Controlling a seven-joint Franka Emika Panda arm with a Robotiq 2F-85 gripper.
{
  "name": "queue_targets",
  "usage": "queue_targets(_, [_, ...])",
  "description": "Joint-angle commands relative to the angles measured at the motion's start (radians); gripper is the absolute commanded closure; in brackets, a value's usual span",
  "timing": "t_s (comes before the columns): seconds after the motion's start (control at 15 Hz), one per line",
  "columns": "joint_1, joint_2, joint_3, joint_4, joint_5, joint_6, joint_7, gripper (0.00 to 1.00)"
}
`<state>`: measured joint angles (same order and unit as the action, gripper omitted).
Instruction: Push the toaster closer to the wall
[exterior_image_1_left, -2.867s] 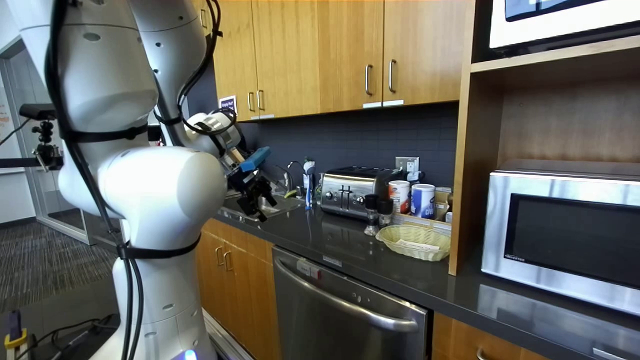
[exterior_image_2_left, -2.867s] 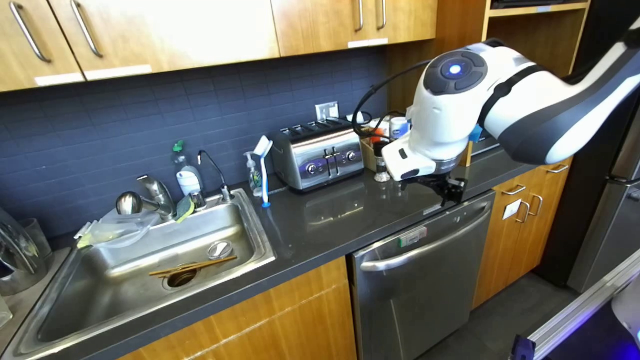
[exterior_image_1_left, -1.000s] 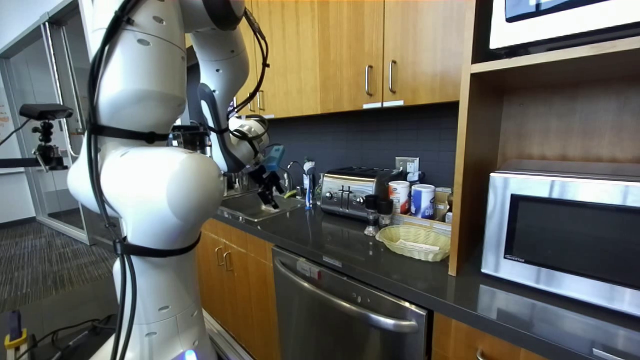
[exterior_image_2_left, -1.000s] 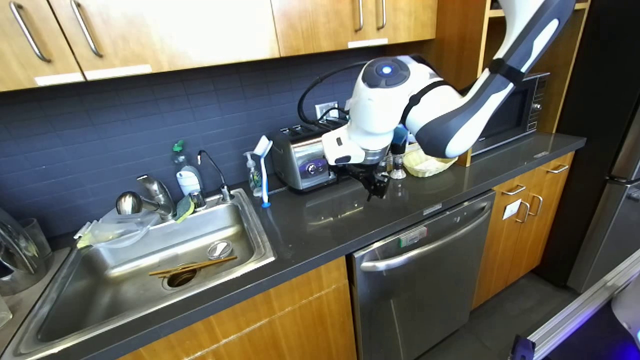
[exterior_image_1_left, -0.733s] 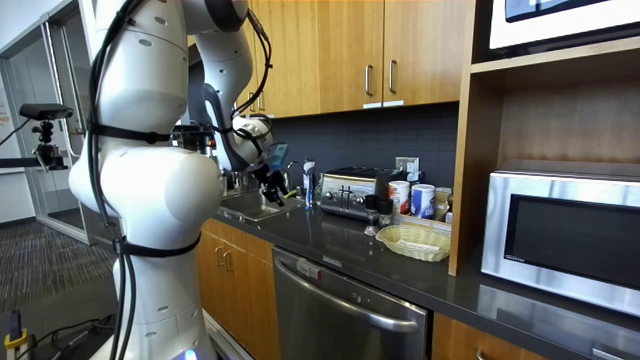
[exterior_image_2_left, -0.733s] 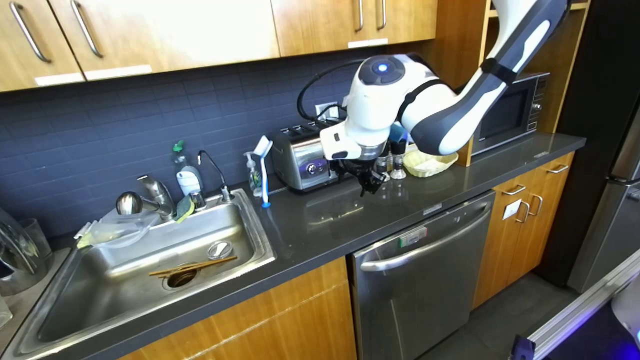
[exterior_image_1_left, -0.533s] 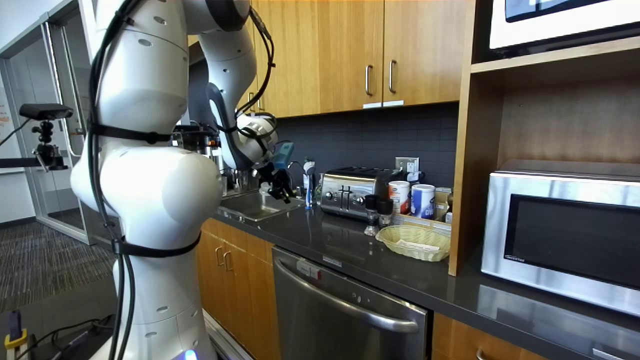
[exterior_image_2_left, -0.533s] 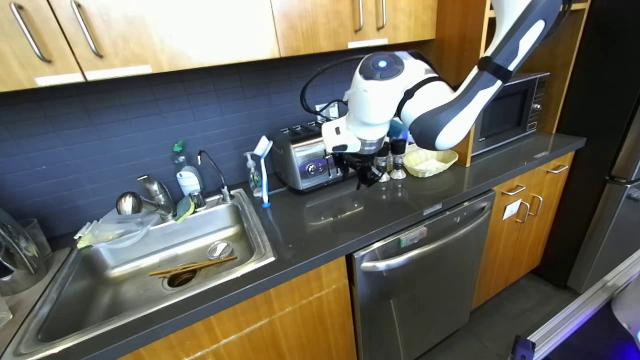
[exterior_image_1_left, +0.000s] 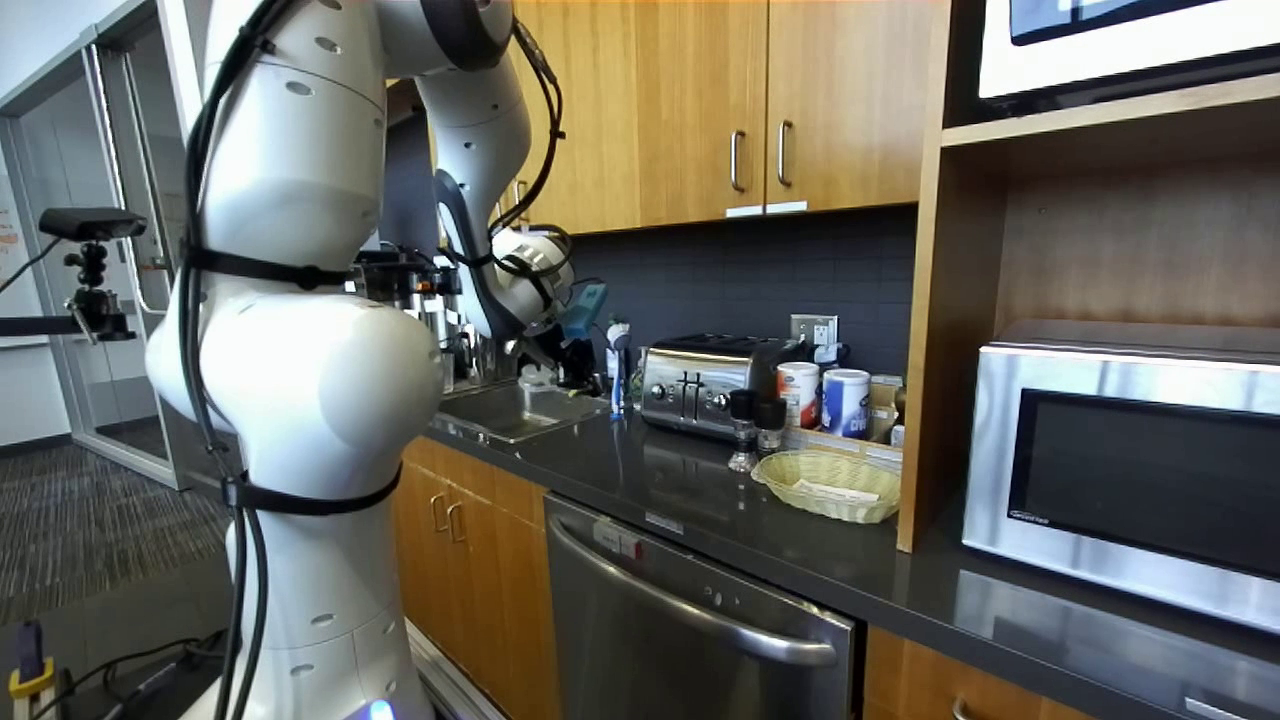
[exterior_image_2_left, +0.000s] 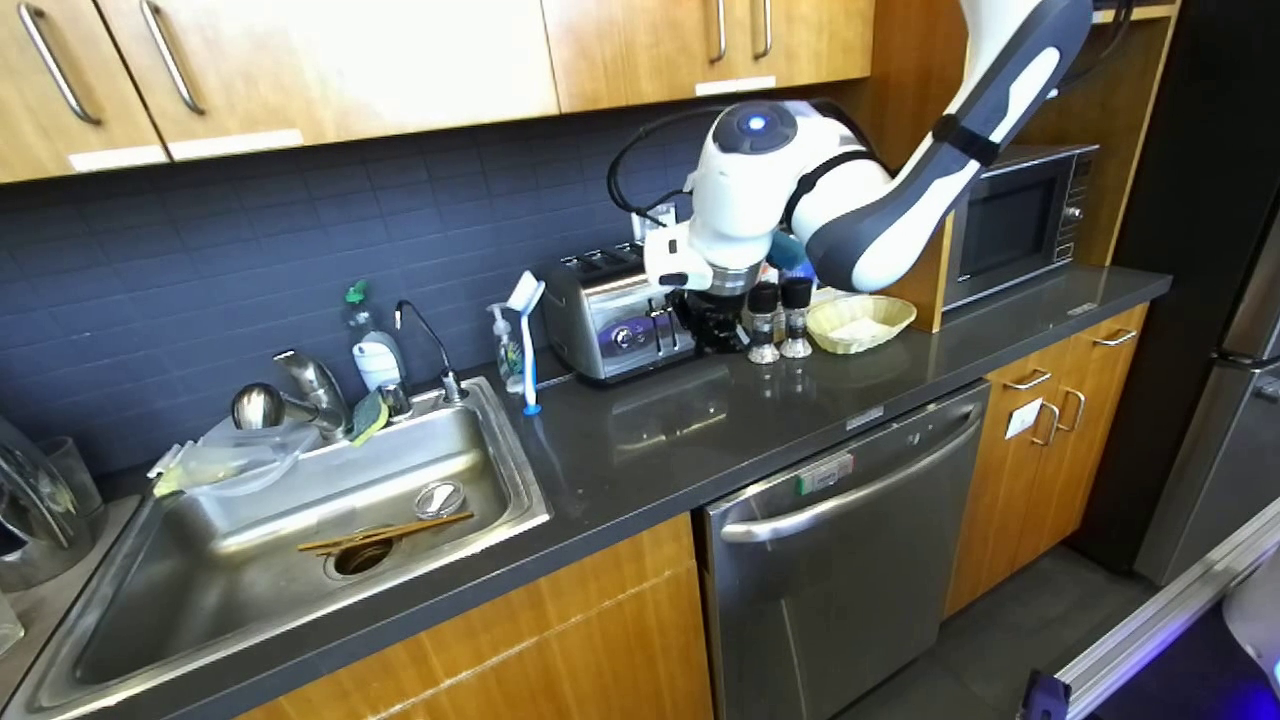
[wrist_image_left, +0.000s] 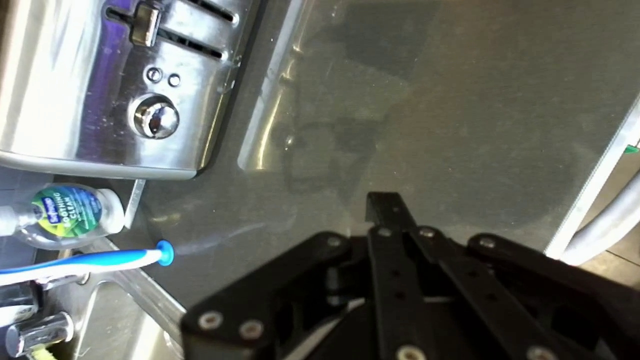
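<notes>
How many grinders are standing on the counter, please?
2: in an exterior view, the left grinder and the right grinder stand between the toaster and the basket. More may be hidden behind the arm.

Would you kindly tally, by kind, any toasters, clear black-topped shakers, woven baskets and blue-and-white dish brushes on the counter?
Toaster: 1
Black-topped shakers: 2
Woven basket: 1
Dish brush: 1
Total: 5

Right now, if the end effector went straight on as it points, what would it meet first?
Probably the counter: in the wrist view the end effector points down toward it, with the toaster off to the side. How far is unclear.
</notes>
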<state>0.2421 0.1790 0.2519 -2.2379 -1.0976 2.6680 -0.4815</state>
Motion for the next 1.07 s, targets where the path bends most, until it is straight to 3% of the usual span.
queue_targets(0.0, [0.006, 0.074, -0.016, 0.047, -0.054, 0.005, 0.074, 1.00])
queue_targets(0.53, [0.013, 0.173, -0.022, 0.120, -0.061, -0.019, 0.109, 1.00])
queue_targets(0.6, [0.014, 0.166, -0.018, 0.117, -0.060, -0.016, 0.103, 0.74])
queue_targets(0.73, [0.019, 0.146, -0.012, 0.105, -0.066, -0.014, 0.104, 0.69])
queue_targets(1.0, [0.020, 0.077, -0.006, 0.037, -0.072, -0.025, 0.109, 0.44])
